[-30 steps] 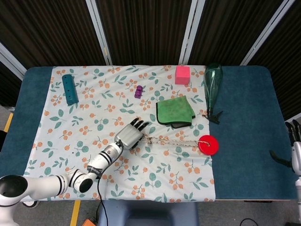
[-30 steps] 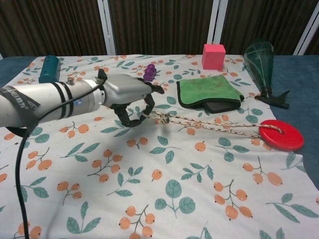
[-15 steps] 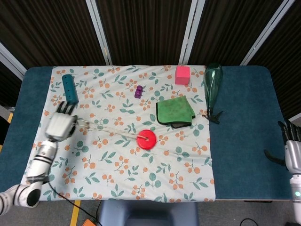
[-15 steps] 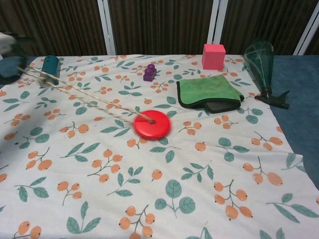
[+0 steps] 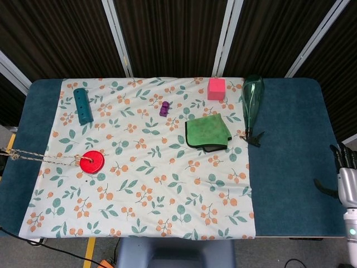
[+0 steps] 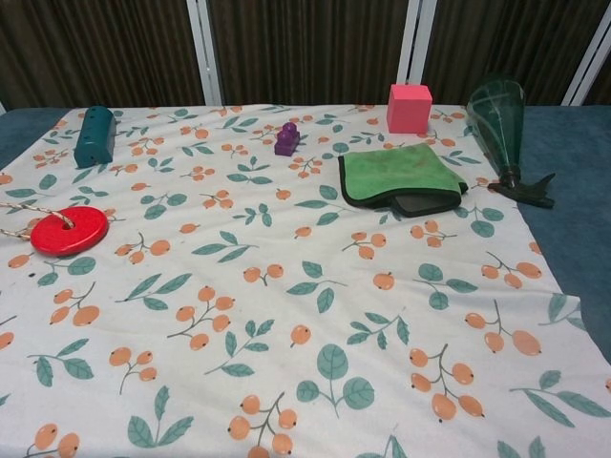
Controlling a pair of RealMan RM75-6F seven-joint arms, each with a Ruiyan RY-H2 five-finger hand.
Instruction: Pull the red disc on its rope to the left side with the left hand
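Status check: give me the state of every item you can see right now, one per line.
Red disc: flat on floral cloth, far left.
Braided rope: taut, running off left edge.
Green folded cloth: lying flat.
Green glass vase: on its side.
Right hand: idle at right edge.
Left hand: out of view.

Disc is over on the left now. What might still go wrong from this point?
The rope runs taut off the left edge of the picture, and the left robot hand is out of view. A further pull may drag the red disc off the floral cloth and over the table edge, or bunch the cloth.
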